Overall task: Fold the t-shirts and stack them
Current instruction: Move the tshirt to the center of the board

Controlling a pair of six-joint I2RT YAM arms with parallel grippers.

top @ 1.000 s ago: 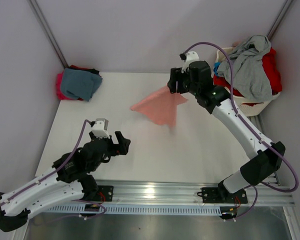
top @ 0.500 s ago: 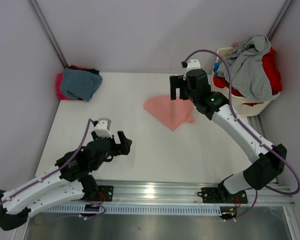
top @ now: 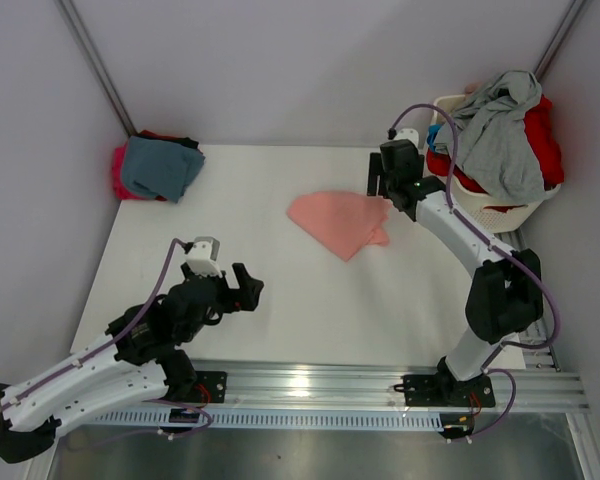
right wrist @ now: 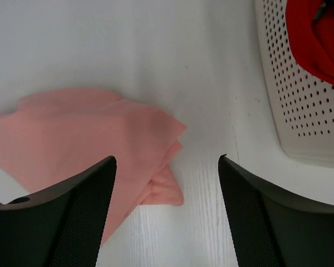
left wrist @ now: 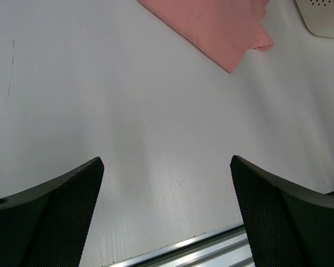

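Note:
A salmon-pink t-shirt (top: pixel 337 221) lies loosely folded on the white table, also in the right wrist view (right wrist: pixel 83 133) and the left wrist view (left wrist: pixel 211 22). My right gripper (top: pixel 380 183) is open and empty, above the shirt's right edge, between it and the basket. My left gripper (top: pixel 248 287) is open and empty over the bare near-left table. A stack with a teal-blue shirt (top: pixel 158 167) over magenta and black cloth sits at the far left corner. A grey shirt (top: pixel 500 125) and red shirts (top: pixel 543 135) fill the basket.
The white perforated laundry basket (top: pixel 500 212) stands at the far right; its wall shows in the right wrist view (right wrist: pixel 298 100). Grey walls close in the back and sides. A metal rail (top: pixel 380 385) runs along the table's near edge.
My right gripper let go of the pink shirt, which dropped flat on the table. The gripper then drew back to the right toward the basket. The left arm barely moved.

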